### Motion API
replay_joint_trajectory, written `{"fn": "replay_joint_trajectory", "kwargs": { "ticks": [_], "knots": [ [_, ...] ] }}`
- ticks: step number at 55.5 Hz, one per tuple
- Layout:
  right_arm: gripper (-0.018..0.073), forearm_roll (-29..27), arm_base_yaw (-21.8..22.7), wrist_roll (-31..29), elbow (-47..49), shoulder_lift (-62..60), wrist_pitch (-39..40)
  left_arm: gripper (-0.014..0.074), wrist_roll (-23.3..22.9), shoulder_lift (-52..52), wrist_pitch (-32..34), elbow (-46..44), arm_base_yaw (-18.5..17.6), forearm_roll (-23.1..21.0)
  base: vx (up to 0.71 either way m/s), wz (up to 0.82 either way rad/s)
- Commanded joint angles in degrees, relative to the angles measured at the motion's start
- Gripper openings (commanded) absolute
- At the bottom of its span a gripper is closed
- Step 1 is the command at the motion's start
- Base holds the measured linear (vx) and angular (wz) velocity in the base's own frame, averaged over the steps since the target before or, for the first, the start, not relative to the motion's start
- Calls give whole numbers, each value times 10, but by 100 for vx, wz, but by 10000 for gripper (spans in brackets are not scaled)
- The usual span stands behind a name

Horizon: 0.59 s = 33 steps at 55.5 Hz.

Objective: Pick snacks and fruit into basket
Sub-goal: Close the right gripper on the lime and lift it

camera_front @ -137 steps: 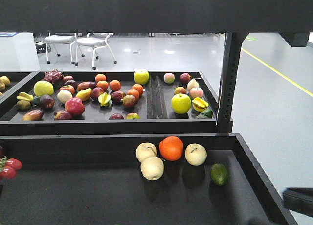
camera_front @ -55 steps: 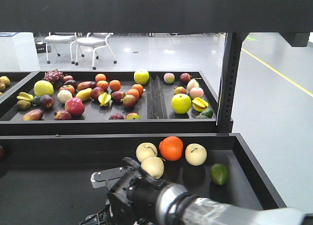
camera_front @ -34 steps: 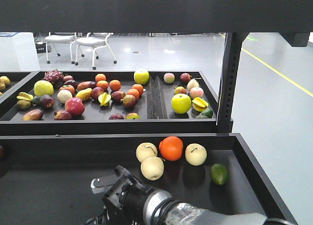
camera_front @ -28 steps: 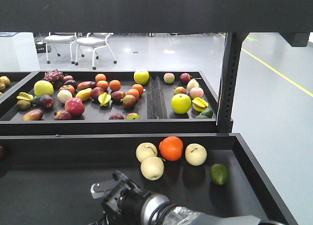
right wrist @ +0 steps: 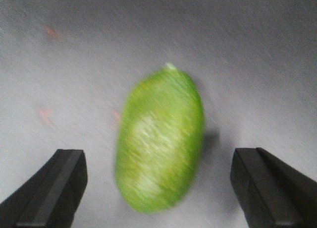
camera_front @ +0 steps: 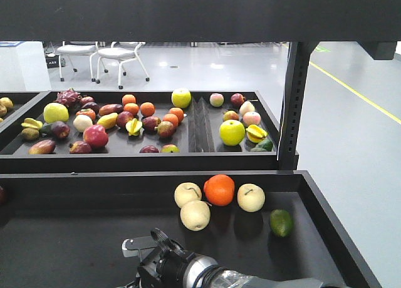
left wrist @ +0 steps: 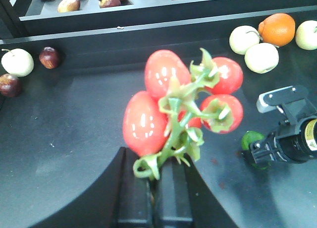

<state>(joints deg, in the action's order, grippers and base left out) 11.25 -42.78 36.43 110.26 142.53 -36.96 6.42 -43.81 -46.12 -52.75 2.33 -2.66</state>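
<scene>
In the left wrist view my left gripper [left wrist: 158,164] is shut on the green stem of a bunch of red tomatoes [left wrist: 148,116], held above the dark lower tray [left wrist: 74,139]. My right gripper [right wrist: 158,161] is open and pointed down. One finger [right wrist: 64,176] stands on each side of a green oval fruit [right wrist: 161,143] lying on the tray, without touching it. The left wrist view shows this fruit [left wrist: 251,138] at the tip of the right gripper [left wrist: 257,151]. In the front view only the right arm's wrist [camera_front: 166,269] shows. The basket and the snacks are out of view.
Two pale apples [camera_front: 195,215], an orange [camera_front: 218,189], a third pale apple [camera_front: 250,197] and a green avocado [camera_front: 281,223] lie at the lower tray's back right. The upper tray [camera_front: 125,158] holds several mixed fruits. A black post [camera_front: 292,106] stands on the right.
The right arm came into the front view from the right and sank lower over the tray. The tomatoes seen earlier at the left edge have left the front view.
</scene>
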Motion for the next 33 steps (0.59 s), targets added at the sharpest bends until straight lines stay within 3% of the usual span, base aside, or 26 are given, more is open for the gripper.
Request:
{"fn": "replay_joint_trajectory", "kwargs": {
  "ticks": [1,33],
  "knots": [
    [627,5,4,-2,17,-36,33,-5,-1,2,44,-14,1,-7,0,0],
    [585,-10,11,-9,17,-9,59,-5,-1,2,42,-14,1,-7,0,0]
  ]
}}
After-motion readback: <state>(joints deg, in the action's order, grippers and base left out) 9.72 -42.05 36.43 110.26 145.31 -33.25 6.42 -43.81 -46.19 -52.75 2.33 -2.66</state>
